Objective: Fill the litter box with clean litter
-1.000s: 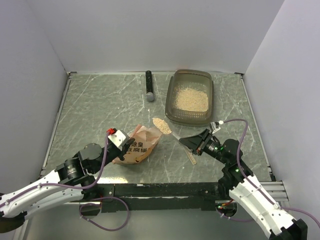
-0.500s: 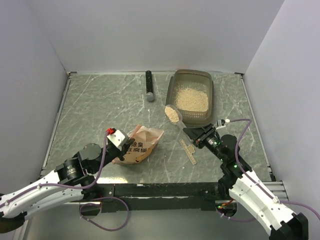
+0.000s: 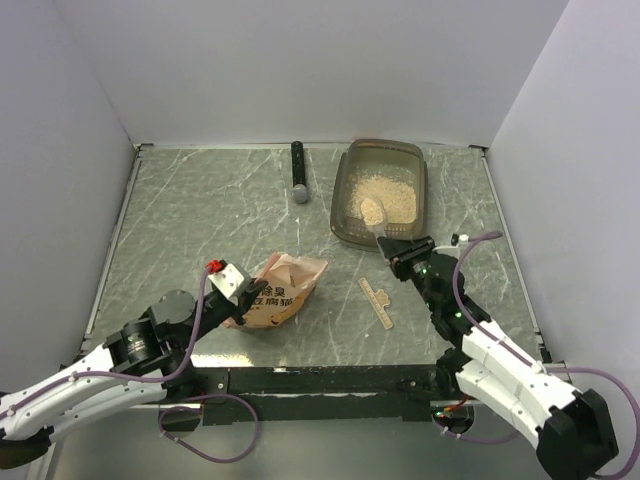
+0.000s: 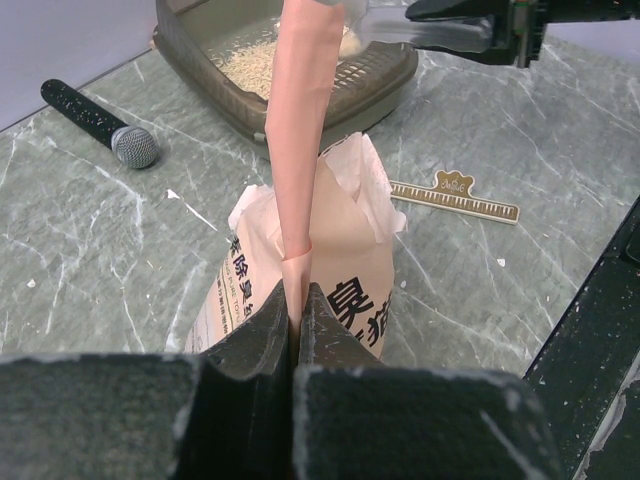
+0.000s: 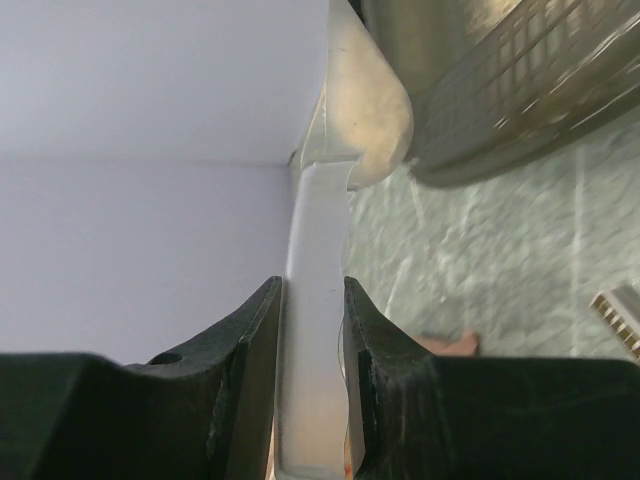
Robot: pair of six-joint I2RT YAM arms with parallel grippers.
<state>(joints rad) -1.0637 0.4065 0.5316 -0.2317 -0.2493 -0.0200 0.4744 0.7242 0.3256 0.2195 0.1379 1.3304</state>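
Observation:
The smoky grey-brown litter box (image 3: 342,205) stands at the back right and holds a heap of pale beige litter (image 3: 392,197). It also shows in the left wrist view (image 4: 190,55) and the right wrist view (image 5: 520,90). My right gripper (image 3: 402,254) is shut on the handle of a clear scoop (image 3: 372,211), whose bowl of granules (image 5: 372,120) is held over the box's near part. My left gripper (image 3: 232,283) is shut on the edge of the orange-pink litter pouch (image 3: 282,290), holding its flap (image 4: 300,120) up.
A black microphone (image 3: 298,172) lies at the back, left of the box. A small beige ruler (image 3: 377,302) lies on the table in front of the box, beside the right arm. White walls enclose the marbled table.
My right gripper has carried the filled scoop from beside the pouch to the back, over the litter box. The left gripper still holds the pouch.

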